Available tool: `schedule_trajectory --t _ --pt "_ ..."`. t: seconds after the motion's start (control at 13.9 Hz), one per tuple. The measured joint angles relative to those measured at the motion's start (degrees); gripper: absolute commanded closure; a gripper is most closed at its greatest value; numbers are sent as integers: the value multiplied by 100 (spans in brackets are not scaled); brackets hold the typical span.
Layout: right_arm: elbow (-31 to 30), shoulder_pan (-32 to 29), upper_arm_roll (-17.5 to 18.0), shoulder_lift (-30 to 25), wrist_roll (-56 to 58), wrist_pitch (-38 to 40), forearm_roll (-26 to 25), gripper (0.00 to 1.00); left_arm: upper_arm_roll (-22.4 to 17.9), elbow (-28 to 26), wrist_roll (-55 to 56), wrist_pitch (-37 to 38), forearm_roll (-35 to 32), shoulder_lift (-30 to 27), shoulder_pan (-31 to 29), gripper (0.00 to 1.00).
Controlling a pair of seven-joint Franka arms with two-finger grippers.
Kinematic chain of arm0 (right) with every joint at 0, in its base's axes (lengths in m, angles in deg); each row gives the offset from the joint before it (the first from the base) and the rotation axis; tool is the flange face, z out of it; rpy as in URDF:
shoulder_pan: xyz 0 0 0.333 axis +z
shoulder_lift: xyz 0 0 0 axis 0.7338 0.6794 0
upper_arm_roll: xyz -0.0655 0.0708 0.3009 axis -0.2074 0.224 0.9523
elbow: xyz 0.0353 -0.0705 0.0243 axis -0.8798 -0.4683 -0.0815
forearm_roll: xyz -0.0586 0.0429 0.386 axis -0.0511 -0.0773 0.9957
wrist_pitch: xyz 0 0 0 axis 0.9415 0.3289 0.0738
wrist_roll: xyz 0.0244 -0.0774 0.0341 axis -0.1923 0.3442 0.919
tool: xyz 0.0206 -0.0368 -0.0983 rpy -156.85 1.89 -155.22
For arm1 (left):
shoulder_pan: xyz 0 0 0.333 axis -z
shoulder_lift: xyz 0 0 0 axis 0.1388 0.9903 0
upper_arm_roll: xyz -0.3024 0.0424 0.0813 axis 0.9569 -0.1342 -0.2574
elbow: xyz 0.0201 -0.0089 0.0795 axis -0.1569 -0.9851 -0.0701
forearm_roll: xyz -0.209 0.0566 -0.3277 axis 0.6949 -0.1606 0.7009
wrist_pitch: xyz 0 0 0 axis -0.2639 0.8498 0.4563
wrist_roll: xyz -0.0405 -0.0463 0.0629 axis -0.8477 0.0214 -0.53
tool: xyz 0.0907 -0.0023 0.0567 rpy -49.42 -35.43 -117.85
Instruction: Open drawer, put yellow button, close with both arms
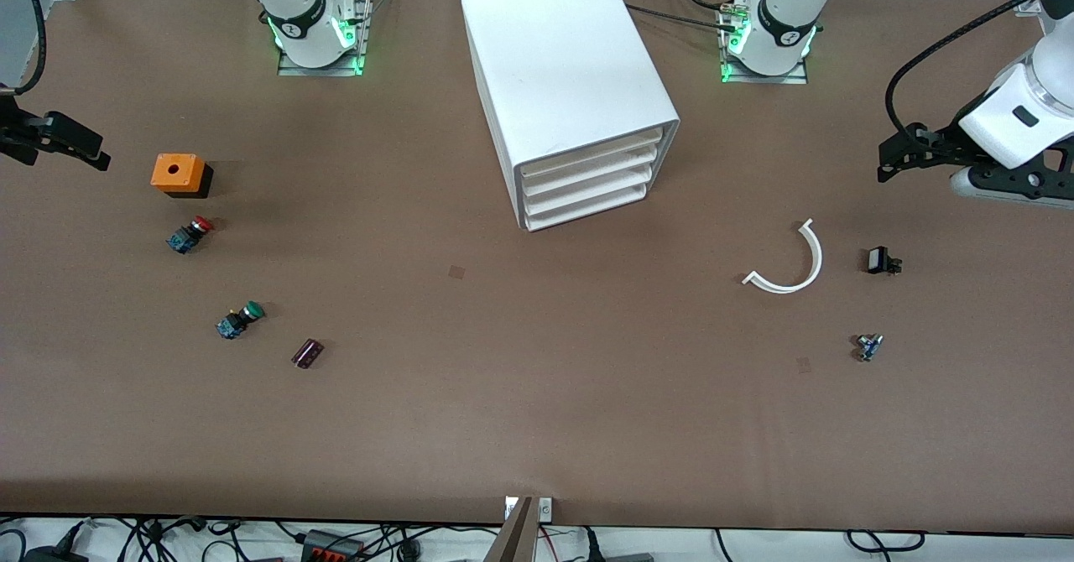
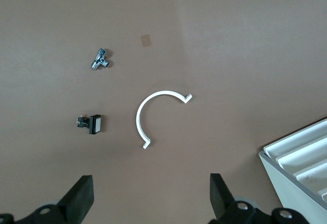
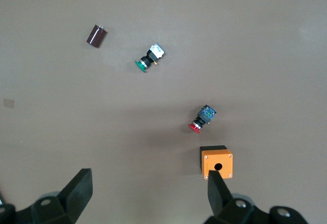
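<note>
The white cabinet [image 1: 562, 67] stands at the middle of the table between the two arm bases. Its topmost drawer [image 1: 591, 153] is shut, flush with the three drawers under it. A corner of the cabinet [image 2: 301, 165] shows in the left wrist view. The yellow button is in view on the table. My left gripper [image 1: 891, 159] [image 2: 150, 193] hangs open and empty over bare table at the left arm's end. My right gripper [image 1: 88, 147] [image 3: 148, 191] hangs open and empty at the right arm's end, over the table beside the yellow button [image 3: 217, 164].
At the right arm's end lie the yellow button [image 1: 178, 173], a red-capped button [image 1: 190, 234], a green-capped button [image 1: 239, 320] and a dark cylinder [image 1: 307, 353]. At the left arm's end lie a white curved strip [image 1: 797, 273], a small black part [image 1: 881, 261] and a small metal part [image 1: 868, 346].
</note>
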Motion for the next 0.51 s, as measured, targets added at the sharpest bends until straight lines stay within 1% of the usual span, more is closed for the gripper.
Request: schedule_trajectory --t 0.51 --pt "-24 0 1 0 0 0 0 0 16 11 0 -32 0 34 32 0"
